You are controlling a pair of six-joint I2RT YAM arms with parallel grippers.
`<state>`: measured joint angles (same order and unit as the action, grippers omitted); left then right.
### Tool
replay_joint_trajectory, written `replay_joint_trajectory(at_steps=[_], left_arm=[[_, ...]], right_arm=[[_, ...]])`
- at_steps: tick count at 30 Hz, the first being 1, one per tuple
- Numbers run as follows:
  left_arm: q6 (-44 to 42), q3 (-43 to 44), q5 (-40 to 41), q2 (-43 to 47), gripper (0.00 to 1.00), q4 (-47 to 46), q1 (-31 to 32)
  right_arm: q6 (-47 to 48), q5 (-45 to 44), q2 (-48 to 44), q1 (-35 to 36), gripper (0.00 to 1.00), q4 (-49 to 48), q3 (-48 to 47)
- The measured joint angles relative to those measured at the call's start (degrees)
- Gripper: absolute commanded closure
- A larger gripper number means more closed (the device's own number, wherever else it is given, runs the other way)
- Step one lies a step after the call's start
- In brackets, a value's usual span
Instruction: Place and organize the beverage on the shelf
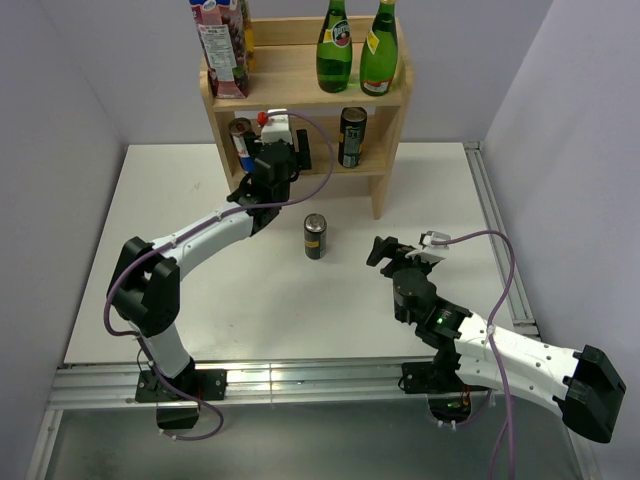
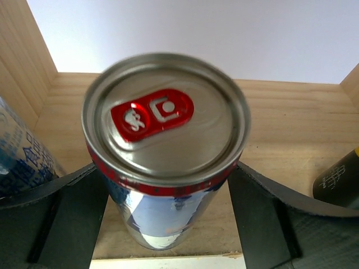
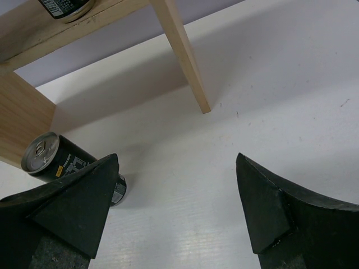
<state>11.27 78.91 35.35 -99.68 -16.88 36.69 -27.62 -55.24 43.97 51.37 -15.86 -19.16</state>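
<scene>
- Table (image 1: 200,300): 1, white top. Carries the shelf at the far side, centre.
- Shelf (image 1: 290,72): 1, light wood, 2 tiers, upright.
- Arms: 2. Left arm (image 1: 200,235) is stretched fwd to the lower tier. Right arm (image 1: 500,350) sits low at near right, well apart from the shelf.
- Juice carton (image 1: 222,45): 1 for sure, top tier, left end, upright. Something yellow-edged shows behind it; cannot tell what.
- Green glass bottles: 2, top tier, right end, upright, side by side: left bottle (image 1: 334,45), right bottle (image 1: 380,48).
- Grippers: 2. Left gripper (image 2: 166,185) is inside the lower tier, one finger on each side of the red-tab can. Right gripper (image 3: 176,162) is spread wide over bare table, nothing between its fingers.
- Cans: 4 total, all upright; 3 in the lower tier, 1 on the table.
- Red-tab can (image 2: 165,112): silver-blue body, straddled by the left gripper near the tier's front edge, between the other 2 shelf cans.
- Blue-silver can (image 1: 240,140): lower tier, left end, just beside the side panel.
- Black shelf can (image 1: 352,137): lower tier, right part.
- Black table can (image 1: 315,237): on the table in front of the shelf, between the 2 arms.
</scene>
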Motion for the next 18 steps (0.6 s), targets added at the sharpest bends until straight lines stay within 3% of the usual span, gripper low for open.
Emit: replay_joint_trajectory(at_steps=[18], left_arm=[[0.44, -3.37, 2.54, 0.98, 0.13, -0.28, 2.80]], right_arm=[[-0.04, 0.02, -0.66, 0.00, 0.08, 0.02, 0.00]])
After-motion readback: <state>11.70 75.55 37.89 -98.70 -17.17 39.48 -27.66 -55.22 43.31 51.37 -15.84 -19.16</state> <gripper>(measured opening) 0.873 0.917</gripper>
